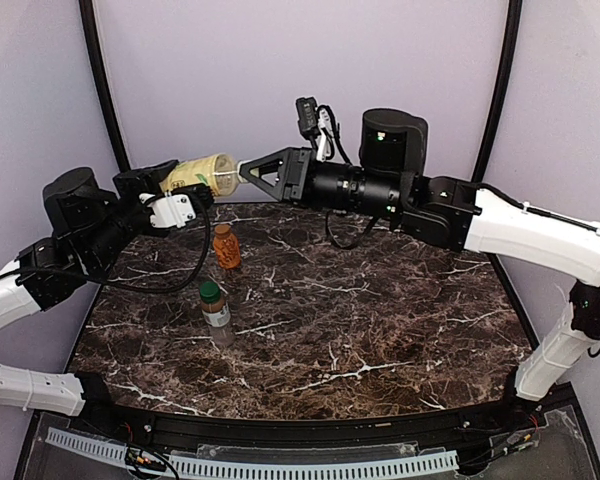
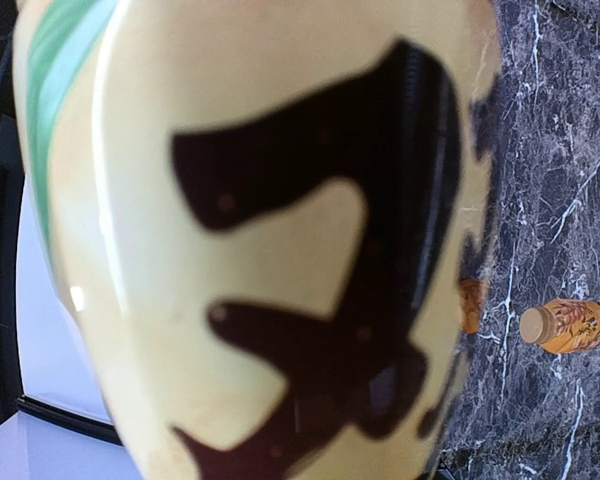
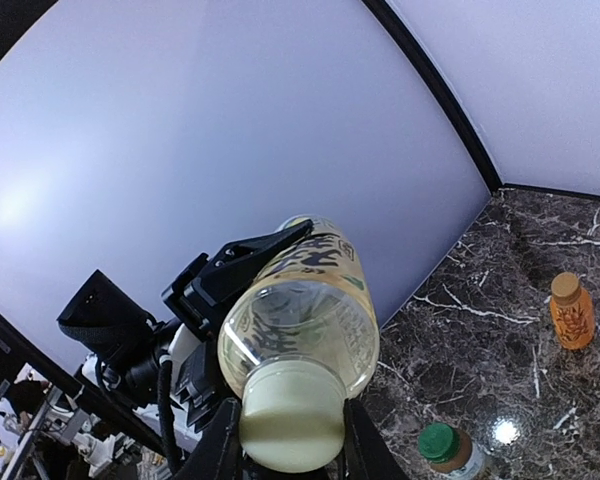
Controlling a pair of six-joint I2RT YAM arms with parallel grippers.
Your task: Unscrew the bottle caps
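The left pincer (image 1: 185,190) is clamped around the body of the yellow-green tea bottle (image 1: 202,172), holding it on its side in the air above the back left of the bench (image 1: 380,330), neck pointing right. Beneath it, the clear bottle (image 1: 217,312) with its dark green cap (image 1: 211,291) and the orange bottle (image 1: 226,250) with its gold-orange cap (image 1: 222,230) stand upright, well apart from both arms and both capped. Further right, the right pincer (image 1: 248,172) has its fingers pressed against opposite sides of the cream-white cap (image 3: 290,415). The first unscrewing looks ready to begin: next comes a wrist roll to loosen the cap, with the left grip firm enough that the bottle does not turn along.
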